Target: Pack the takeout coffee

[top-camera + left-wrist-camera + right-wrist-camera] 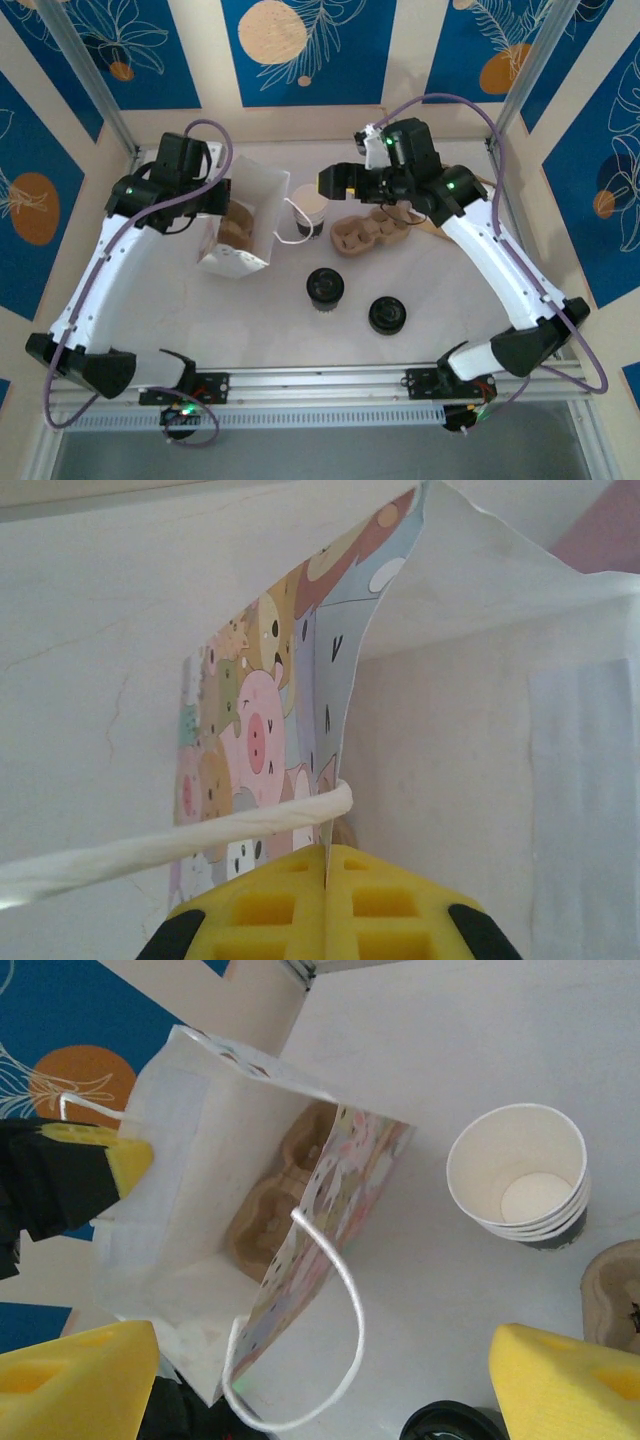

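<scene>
Takeout coffee (325, 288), a small cup under a round black plastic lid, stands on the white table (280, 330) just in front of the upright white paper bag (245, 215), apart from both arms. A second black round lid (387, 315) lies to its right. The left claw (327, 855) is clenched on the bag's rim. The right claw (320, 1380) hangs released, jaws wide, to the right of the bag. A lidless white paper cup (520, 1175) stands beside the bag, and a brown pulp cup tray (370, 232) lies near it.
</scene>
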Action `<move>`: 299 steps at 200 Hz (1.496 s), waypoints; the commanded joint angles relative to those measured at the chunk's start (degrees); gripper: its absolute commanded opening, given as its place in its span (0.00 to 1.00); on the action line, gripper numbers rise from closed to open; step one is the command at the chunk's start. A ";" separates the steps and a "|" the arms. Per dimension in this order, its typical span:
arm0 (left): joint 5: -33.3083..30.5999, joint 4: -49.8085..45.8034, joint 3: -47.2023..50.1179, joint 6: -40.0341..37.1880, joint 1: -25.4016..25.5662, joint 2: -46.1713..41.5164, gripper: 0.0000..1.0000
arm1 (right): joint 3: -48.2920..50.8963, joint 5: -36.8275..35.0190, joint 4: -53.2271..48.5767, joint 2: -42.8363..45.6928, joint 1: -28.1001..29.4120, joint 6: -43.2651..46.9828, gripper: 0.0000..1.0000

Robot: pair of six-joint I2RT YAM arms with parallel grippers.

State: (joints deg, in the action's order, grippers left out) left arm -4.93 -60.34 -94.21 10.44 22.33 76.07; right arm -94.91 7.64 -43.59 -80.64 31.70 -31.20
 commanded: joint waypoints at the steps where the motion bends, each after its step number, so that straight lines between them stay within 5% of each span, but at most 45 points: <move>1: 4.10 0.73 1.23 -4.75 1.74 0.42 0.00 | 2.80 2.15 3.66 1.71 -0.87 -0.68 0.87; 75: 2.01 0.32 2.28 -8.80 8.80 3.59 0.00 | 10.13 6.51 6.20 3.91 -5.19 -0.70 0.87; 128: -7.33 -3.89 -1.85 -16.31 10.16 3.65 0.00 | 13.77 12.69 8.60 6.00 -8.76 0.91 0.87; 172: -13.91 -4.34 -4.14 -22.01 14.24 3.42 0.00 | 14.46 16.60 9.36 5.68 -5.04 5.13 0.87; 222: -18.72 -0.61 -2.14 -25.09 22.38 5.36 0.00 | 13.67 9.03 7.20 -0.56 0.94 3.60 0.84; 299: -17.83 3.15 4.09 -22.90 25.57 3.54 0.00 | 18.63 -1.51 3.33 -1.37 6.27 5.88 0.78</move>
State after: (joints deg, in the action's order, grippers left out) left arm -21.54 -59.02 -91.09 -12.78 46.61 81.19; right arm -78.28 10.13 -37.67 -83.40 36.62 -27.22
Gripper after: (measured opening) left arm 0.041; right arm 0.788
